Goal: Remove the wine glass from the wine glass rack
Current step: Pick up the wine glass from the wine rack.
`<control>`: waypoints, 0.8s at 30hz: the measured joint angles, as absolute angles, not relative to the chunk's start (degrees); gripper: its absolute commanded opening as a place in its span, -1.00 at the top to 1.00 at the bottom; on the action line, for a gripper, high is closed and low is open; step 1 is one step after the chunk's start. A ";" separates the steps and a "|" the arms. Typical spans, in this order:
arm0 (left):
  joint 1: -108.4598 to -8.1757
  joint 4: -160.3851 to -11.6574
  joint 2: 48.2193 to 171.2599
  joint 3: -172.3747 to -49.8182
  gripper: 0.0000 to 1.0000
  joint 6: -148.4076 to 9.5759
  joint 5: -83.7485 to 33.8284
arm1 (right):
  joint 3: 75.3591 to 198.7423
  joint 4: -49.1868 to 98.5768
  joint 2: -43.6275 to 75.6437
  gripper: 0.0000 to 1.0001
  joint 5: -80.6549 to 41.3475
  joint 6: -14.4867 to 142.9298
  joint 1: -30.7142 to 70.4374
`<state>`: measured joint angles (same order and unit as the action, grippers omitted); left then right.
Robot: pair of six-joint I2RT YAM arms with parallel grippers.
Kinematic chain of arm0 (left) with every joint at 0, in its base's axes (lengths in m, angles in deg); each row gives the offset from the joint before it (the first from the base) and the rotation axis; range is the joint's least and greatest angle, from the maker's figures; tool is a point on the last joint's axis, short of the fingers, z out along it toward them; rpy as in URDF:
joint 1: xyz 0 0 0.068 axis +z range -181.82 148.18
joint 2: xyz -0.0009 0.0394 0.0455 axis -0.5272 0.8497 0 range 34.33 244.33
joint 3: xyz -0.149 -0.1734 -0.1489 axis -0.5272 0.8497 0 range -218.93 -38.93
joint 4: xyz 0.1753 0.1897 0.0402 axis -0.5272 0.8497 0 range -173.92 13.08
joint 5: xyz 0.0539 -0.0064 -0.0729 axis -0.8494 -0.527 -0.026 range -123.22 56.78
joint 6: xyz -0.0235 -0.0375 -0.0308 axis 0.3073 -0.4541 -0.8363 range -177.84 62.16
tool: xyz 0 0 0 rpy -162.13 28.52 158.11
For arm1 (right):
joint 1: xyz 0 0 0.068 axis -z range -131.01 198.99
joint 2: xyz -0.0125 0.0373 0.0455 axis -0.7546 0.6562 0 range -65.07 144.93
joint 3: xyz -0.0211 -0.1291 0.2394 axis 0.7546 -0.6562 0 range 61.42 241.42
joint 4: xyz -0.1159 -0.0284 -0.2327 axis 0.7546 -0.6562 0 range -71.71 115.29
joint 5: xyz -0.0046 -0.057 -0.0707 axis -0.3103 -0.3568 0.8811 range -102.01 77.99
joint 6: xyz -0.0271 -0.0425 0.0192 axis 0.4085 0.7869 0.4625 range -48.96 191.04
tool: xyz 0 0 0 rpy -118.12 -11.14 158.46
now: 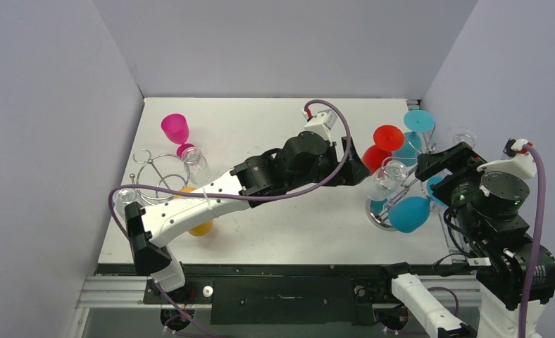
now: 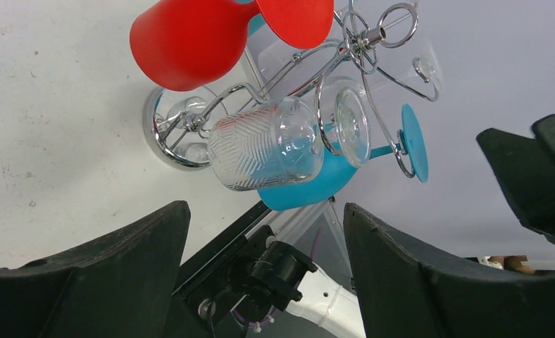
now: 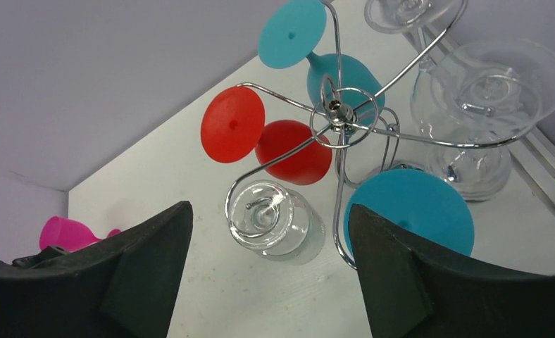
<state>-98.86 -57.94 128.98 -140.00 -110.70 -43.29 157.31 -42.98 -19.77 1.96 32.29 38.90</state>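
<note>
A chrome wine glass rack (image 1: 396, 191) stands at the right of the table. Red (image 1: 384, 144), teal (image 1: 410, 213) and clear glasses hang on it. A clear patterned glass (image 1: 385, 179) hangs on its left side. My left gripper (image 1: 357, 169) is open and empty, just left of that glass. In the left wrist view the clear glass (image 2: 267, 144) hangs ahead of the open gripper (image 2: 264, 211), apart from it. My right gripper (image 1: 429, 171) is open and empty above the rack's right side. The right wrist view shows the clear glass (image 3: 267, 218) and the rack hub (image 3: 338, 109) below.
A second wire rack (image 1: 158, 176) stands at the left with a pink glass (image 1: 176, 129), a clear glass (image 1: 196, 162) and an orange glass (image 1: 200, 227) by it. Purple walls close in the table at the back and both sides.
</note>
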 measured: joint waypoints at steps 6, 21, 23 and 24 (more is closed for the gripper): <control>-97.95 -57.90 128.64 -139.87 -0.54 -109.41 -41.41 | 155.02 -47.88 -20.89 -0.26 -1.64 29.89 38.95; -93.71 -58.75 120.66 -132.05 -0.54 -108.66 -37.10 | 153.42 -50.76 -16.74 -0.03 -8.40 25.37 38.95; -93.31 -58.88 120.15 -131.39 -0.54 -108.66 -36.73 | 153.25 -50.74 -15.80 -0.01 -8.13 25.30 38.95; -93.09 -58.90 120.02 -131.22 -0.54 -108.66 -36.53 | 152.94 -50.70 -15.47 0.03 -7.81 25.28 38.95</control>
<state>-93.09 -58.90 120.02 -131.22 -108.66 -36.53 152.94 -50.70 -15.47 -7.81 25.28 38.95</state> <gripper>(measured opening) 0.771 0.512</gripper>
